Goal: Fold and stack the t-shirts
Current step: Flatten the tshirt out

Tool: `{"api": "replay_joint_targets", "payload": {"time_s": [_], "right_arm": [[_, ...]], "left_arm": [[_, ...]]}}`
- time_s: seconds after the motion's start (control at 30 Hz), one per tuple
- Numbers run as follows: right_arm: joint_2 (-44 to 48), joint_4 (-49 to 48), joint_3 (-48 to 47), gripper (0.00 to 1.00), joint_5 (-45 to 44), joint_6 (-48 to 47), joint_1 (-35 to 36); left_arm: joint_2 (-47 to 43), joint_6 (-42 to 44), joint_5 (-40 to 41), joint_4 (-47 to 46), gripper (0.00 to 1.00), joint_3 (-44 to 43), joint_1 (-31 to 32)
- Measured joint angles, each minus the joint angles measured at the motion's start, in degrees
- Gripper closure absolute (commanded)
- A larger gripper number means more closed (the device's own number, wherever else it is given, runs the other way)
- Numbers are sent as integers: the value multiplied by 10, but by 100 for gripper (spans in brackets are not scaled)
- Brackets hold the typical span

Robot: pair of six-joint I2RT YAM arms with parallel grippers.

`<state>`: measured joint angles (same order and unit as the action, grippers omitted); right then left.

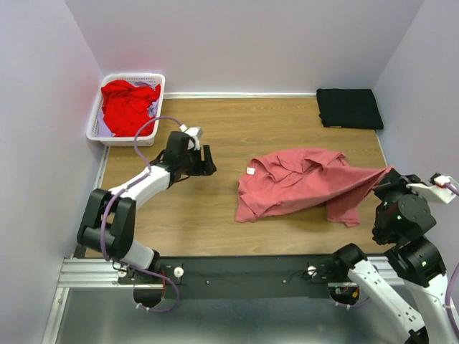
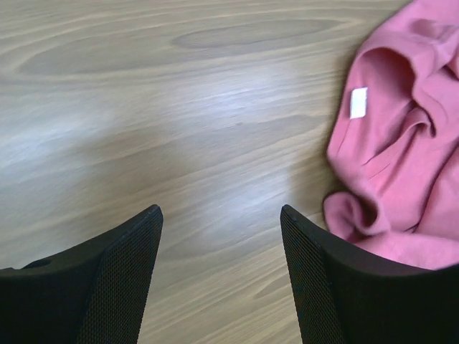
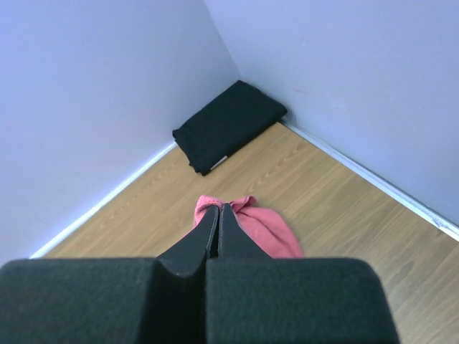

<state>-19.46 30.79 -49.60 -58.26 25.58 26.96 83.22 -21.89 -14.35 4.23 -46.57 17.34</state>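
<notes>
A crumpled pink t-shirt lies on the wooden table, right of centre, its white neck label at its left edge. My right gripper is shut on the shirt's right corner and holds it up off the table; the pinched pink cloth shows beyond the closed fingertips. My left gripper is open and empty, low over bare wood just left of the shirt. A folded black t-shirt lies at the back right corner. Red t-shirts fill a white basket at the back left.
Lavender walls close the table on the left, back and right. The black shirt also shows in the right wrist view in the wall corner. A purple cable loops above the left arm near the basket.
</notes>
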Motion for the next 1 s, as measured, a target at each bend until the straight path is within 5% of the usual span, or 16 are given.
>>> {"api": "replay_joint_targets", "payload": {"time_s": [0.27,0.73,0.83,1.0], "right_arm": [[-58,29,1,100,39,12,0],[-87,37,12,100,70,30,0],[-91,37,17,100,74,33,0],[-97,38,22,100,79,36,0]], "left_arm": [[116,0,-49,7,25,-89,110],[186,22,-123,42,27,-110,161],[197,24,-132,42,35,-123,166],[219,23,-147,40,72,-139,169]]}}
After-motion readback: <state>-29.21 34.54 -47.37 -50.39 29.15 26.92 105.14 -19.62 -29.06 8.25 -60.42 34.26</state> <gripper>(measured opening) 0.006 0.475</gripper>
